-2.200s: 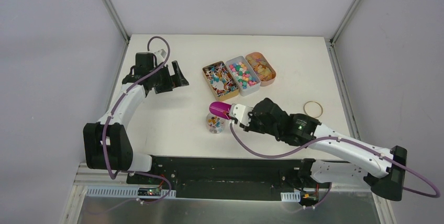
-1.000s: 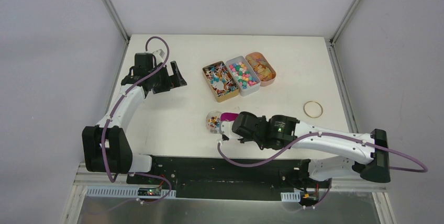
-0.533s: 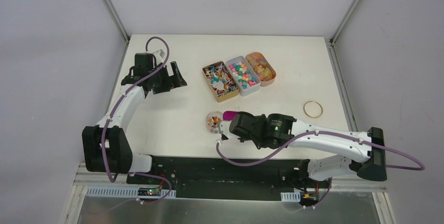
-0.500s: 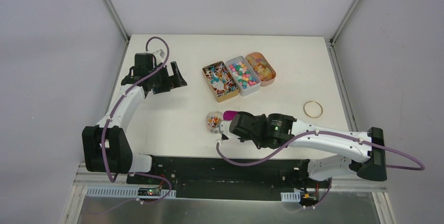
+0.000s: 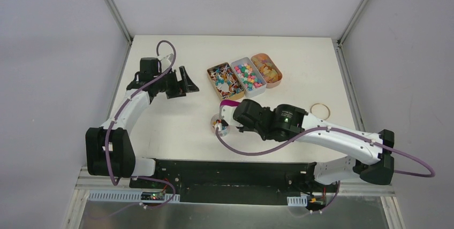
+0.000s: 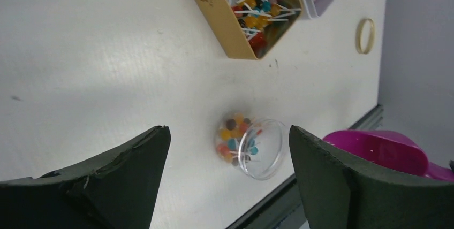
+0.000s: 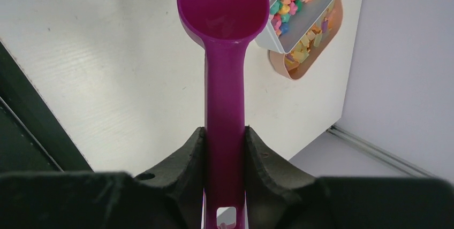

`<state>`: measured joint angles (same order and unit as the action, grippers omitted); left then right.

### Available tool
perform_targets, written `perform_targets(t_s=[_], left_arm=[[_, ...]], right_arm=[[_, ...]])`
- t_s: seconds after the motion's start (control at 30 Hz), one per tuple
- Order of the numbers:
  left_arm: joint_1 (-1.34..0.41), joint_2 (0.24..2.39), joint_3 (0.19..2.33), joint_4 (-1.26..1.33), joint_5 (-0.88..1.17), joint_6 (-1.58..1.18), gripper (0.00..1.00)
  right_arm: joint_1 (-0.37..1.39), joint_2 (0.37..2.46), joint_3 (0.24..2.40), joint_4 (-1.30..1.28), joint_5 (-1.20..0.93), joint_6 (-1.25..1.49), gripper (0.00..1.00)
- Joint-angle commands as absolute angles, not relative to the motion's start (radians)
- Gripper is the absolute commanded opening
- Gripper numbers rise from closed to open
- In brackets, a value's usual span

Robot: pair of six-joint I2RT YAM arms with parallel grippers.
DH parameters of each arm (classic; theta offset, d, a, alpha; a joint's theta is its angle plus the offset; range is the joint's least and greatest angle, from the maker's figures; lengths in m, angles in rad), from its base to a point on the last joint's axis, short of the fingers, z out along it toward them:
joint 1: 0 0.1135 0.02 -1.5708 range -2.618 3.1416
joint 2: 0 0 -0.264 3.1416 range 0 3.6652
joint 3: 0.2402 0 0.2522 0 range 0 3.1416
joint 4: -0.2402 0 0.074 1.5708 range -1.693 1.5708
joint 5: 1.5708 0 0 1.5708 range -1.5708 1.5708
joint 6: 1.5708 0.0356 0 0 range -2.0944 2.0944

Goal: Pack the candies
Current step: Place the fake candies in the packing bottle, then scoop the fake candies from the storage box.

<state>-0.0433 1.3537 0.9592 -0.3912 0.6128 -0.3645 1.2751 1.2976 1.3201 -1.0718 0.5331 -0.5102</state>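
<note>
The candies fill three open tins: stick sweets in a gold tin (image 5: 225,82), mixed bright lumps in a grey tin (image 5: 248,77), orange-yellow ones in a pink tin (image 5: 266,69). More candies (image 5: 218,124) sit in a small clear cup (image 6: 250,142) on the table. My right gripper (image 5: 239,113) is shut on the handle of a magenta scoop (image 7: 224,4), whose bowl looks empty and points towards the gold tin, just beyond the cup. My left gripper (image 5: 183,82) is open and empty, left of the tins, with the cup seen between its fingers (image 6: 134,165).
A tan rubber ring (image 5: 320,111) lies at the right of the table and also shows in the left wrist view (image 6: 365,35). The pink tin (image 7: 308,47) sits near the back right. Grey walls enclose the white table (image 5: 176,127); a black rail runs along its near edge.
My right gripper turned the scoop at the cup, then lifted it. My left gripper shifted slightly right.
</note>
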Motion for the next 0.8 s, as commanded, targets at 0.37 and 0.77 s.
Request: perform_targets(t_s=[0.37,0.77], left_arm=[[-0.233,1.358,0.899,-0.145,0.827,-0.527,0.78],[-0.253,1.416,0.883,-0.121,0.819,-0.571,0.69]], right_arm=[[1.203,1.386,1.46,-0.922,0.456,-0.336,0.0],[1.117,1.257,1.397,-0.67,0.372,-0.274,0.0]])
